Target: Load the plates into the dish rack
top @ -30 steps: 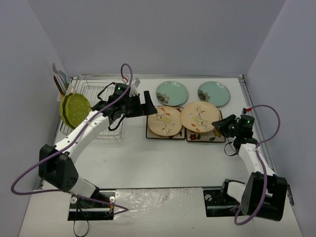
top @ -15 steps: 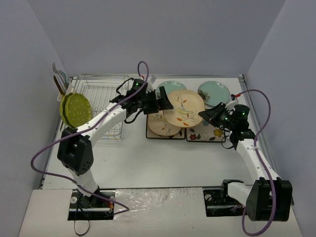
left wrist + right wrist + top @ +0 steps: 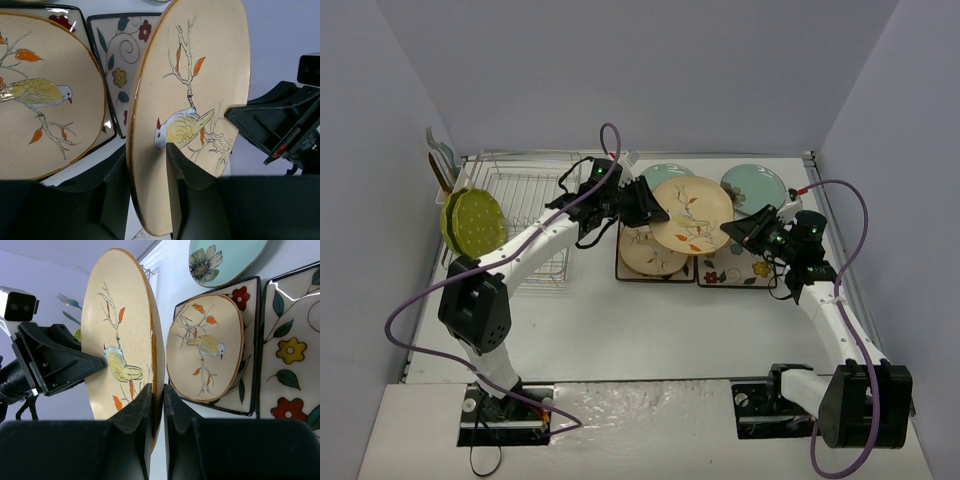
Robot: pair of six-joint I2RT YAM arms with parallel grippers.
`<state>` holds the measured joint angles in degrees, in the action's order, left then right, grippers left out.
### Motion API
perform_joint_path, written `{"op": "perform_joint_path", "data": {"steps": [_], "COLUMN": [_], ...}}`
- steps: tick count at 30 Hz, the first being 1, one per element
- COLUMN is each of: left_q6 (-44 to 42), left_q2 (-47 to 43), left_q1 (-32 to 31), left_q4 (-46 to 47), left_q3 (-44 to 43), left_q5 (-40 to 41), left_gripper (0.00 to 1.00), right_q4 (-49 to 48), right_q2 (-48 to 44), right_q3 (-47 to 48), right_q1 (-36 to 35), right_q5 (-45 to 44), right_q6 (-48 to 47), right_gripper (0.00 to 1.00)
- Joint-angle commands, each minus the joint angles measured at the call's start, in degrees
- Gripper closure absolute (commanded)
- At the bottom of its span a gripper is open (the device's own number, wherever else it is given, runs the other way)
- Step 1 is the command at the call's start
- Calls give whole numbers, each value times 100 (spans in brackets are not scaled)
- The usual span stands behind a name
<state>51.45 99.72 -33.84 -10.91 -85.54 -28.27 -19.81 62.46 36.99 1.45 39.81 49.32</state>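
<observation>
Table [image 3: 650,325] holds dish rack [image 3: 525,195], 2 teal plates [image 3: 755,184] (round) and 2 square plates [image 3: 745,273].

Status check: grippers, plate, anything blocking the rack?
Right gripper shut on cream bird plate rim, left gripper shut on opposite rim. Plate airborne over the square plates. Nothing seen between it and dish rack; green plate stands at rack's left end.

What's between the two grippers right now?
One cream bird plate, in the air, left gripper and right gripper clamping opposite rims; clearest in the top view.

no legible text, no labels, no numbers
</observation>
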Motion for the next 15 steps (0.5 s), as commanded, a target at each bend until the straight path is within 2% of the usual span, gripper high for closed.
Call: {"op": "perform_joint_path", "data": {"steps": [1,5,6,7,10,12,13,15], "left_q6": [144,-3,-111,-262,-545,-930,-1094,-1558], "left_q2": [-303,-375,-432,-508,-679,-865,-935,-1060], "left_q1": [-76,-18,8,66,251,457,569,939], "left_q4": [642,528,413,285,-4,-320,-474,-987], "left_q3": [-102,-129,-146,-180,-266,-329,-375,-515], "left_q5": [-319,-328,-311,-270,-165,-53,-8,46], "left_gripper": [100,100,100,100,100,100,100,100], "right_q4": [-1238,-1086,-805,-491,-52,136,187,343], "right_q2": [-287,-287,-295,-295,-309,-304,-304,-296], "right_q3": [315,309,358,409,471,508,528,585], "right_q1": [-110,-110,-110,-110,-110,-110,-110,-102], "right_q5": [501,468,417,333,132,56,10,-82], "right_q6": [262,69,-179,-499,-841,-1032,-1099,-1182], "right_gripper": [100,100,91,76,49,18,7,1]}}
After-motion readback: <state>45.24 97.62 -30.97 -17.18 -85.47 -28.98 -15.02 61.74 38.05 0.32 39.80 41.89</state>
